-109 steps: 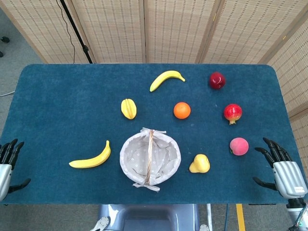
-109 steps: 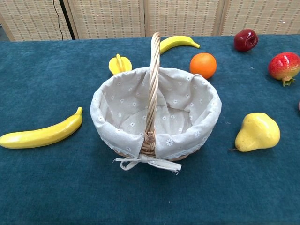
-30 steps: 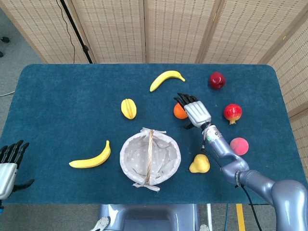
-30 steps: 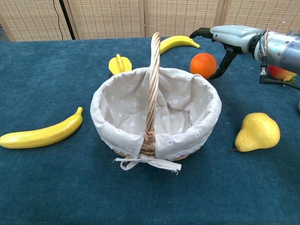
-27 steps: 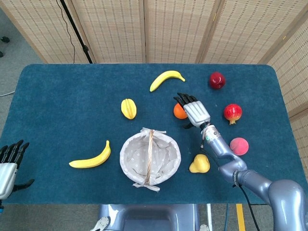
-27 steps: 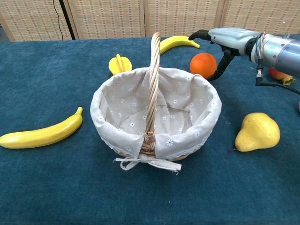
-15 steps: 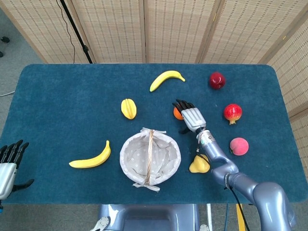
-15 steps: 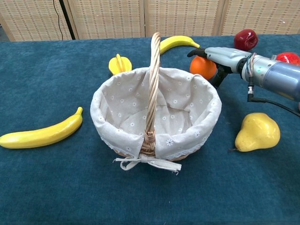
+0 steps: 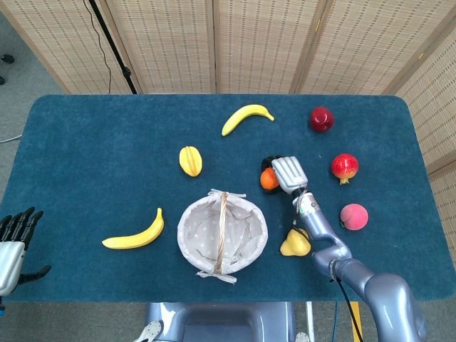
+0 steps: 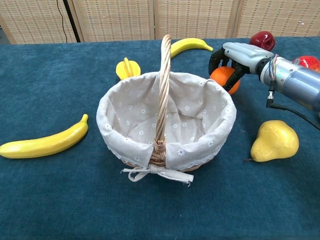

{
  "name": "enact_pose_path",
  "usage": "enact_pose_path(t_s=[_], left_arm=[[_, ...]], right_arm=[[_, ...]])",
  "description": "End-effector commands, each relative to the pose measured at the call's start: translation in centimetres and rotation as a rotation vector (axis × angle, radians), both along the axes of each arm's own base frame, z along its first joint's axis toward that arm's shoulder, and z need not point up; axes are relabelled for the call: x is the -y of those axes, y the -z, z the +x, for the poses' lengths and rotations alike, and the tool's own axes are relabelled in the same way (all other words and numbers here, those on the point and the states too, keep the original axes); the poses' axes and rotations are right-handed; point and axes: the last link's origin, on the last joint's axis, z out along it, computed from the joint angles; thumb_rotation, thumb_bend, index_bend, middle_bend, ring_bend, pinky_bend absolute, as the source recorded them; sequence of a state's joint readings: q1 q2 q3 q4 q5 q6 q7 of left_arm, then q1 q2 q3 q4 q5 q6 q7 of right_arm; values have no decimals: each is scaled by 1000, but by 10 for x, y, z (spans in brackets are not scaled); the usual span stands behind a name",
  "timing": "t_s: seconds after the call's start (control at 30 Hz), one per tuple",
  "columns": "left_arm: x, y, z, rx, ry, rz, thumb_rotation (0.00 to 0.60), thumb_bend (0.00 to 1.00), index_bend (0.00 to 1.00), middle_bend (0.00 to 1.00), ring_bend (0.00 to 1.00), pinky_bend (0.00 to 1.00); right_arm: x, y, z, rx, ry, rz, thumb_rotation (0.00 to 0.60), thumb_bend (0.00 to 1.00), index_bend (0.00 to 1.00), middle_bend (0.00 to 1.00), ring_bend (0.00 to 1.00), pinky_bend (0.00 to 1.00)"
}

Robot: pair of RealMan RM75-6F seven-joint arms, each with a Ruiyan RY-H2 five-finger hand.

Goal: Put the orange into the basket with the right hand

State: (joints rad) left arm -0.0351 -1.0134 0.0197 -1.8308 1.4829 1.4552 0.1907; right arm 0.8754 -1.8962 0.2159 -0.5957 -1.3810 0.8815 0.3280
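The orange (image 9: 268, 179) (image 10: 223, 78) lies just beyond the far right rim of the basket (image 9: 253, 214) (image 10: 220, 132), a white cloth-lined wicker basket with an upright handle. My right hand (image 9: 283, 173) (image 10: 234, 56) is over the orange with its dark fingers curled down around it, gripping it. Whether the orange is off the cloth I cannot tell. My left hand (image 9: 13, 246) rests at the table's near left edge, fingers spread and holding nothing.
On the blue tablecloth lie a yellow pear (image 9: 295, 243) (image 10: 274, 141) right of the basket, a peach (image 9: 354, 216), a pomegranate (image 9: 345, 167), a red apple (image 9: 321, 119), two bananas (image 9: 246, 117) (image 9: 135, 234) and a starfruit (image 9: 190, 161).
Over the last second my right hand dropped onto the orange and its fingers closed around it. The orange has shifted slightly toward the basket. The left hand stayed put.
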Motion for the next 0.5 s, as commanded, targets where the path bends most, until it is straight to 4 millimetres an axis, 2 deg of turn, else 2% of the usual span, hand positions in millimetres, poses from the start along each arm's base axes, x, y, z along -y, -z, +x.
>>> enact_pose_path(t_s=[0.03,0.17,0.3,0.5], left_arm=[[0,0,0,1,1,-1,600,0,0,0,0,0],[0,1,0,4,2,-5,600,0,0,0,0,0],[1,3,1,4,2,-18,600,0,0,0,0,0],[1,5,2,8,5,-26,600,0,0,0,0,0]], right_arm=[[0,-4,-2,-2,-3,-5,600,107,692,530,581,659],[0,-21,3,-19,-60,-37,600,111,692,530,581,659],[-1,-50,16,-14,-126,-83,600,111,693,531,582,659],[-15,-82,30,26,-134,-87,600,111,693,531,582,659]])
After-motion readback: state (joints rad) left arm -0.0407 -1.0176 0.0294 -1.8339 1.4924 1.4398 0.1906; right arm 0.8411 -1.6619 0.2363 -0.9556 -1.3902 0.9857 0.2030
